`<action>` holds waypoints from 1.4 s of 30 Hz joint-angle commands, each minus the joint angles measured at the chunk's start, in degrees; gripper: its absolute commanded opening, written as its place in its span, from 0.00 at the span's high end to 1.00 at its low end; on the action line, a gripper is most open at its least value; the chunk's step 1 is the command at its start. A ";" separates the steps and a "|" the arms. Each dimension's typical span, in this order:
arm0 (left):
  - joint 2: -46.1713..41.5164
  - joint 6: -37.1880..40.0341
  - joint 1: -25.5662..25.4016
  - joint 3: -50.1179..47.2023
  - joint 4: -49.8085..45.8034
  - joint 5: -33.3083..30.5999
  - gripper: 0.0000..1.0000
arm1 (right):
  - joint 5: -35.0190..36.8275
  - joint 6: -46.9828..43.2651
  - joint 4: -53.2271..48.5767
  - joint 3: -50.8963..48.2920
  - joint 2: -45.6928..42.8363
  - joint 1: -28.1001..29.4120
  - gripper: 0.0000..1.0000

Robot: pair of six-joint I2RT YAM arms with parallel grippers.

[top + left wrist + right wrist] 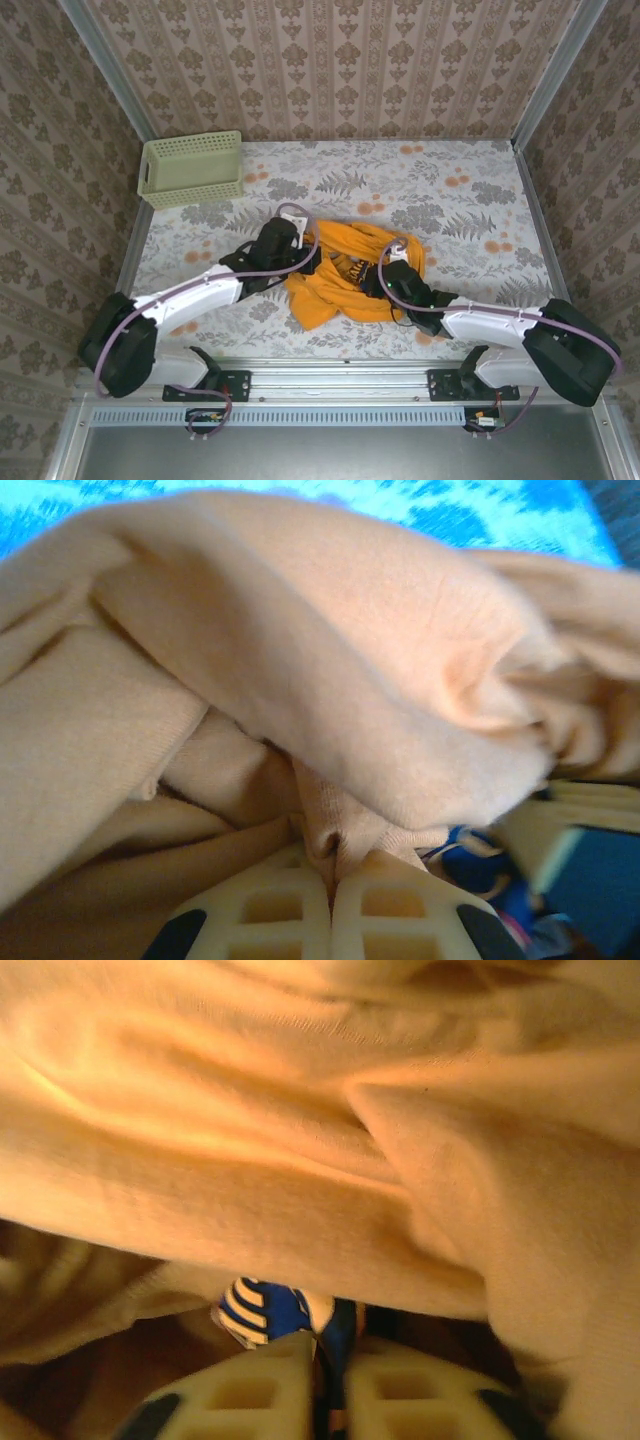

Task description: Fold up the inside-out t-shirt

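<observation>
T-shirt lay crumpled on table between both arms, no fold made, all folding left; left gripper was pressed together pinching a fabric ridge; right gripper was under cloth, slightly parted, grip unclear

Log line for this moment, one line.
left gripper: shut on t-shirt fold | right gripper: against t-shirt, grip unclear | t-shirt: crumpled on table, not yet folded

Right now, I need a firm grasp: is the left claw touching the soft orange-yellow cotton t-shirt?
Touching. Left wrist view: left claw shut on a pinched fold of the soft orange-yellow cotton t-shirt.
</observation>
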 commanded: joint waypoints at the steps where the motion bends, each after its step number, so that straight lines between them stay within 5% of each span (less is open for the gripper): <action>1: -2.00 1.93 0.33 -1.08 5.08 5.29 1.00 | -1.25 -1.21 -3.77 1.70 0.18 -0.16 0.68; 6: -3.02 2.91 0.52 -2.22 7.37 8.52 1.00 | -3.37 -4.95 -7.36 4.10 -3.45 -0.26 0.49; 13: -3.44 4.52 0.72 -2.22 6.38 9.83 1.00 | -4.70 -9.52 -11.41 7.18 -5.57 -1.35 0.38; 20: -3.35 5.25 0.02 -2.15 7.74 14.75 1.00 | -5.54 -13.88 -14.61 14.75 4.17 -1.73 0.32; 23: -4.80 6.59 -0.58 -2.23 7.01 16.06 1.00 | -4.10 -15.32 -15.72 17.28 6.46 -3.86 0.41; 28: -8.97 8.41 0.33 -3.93 5.32 15.08 1.00 | 0.40 -16.47 -22.85 20.71 4.11 -9.49 0.98; 37: -13.47 9.42 5.33 -6.03 6.05 17.62 1.00 | -5.15 -16.98 -33.30 19.25 -9.18 -14.37 1.00; 42: -11.65 10.37 6.69 -5.38 3.75 15.47 0.99 | -6.59 -13.72 -38.13 26.56 1.81 -21.21 1.00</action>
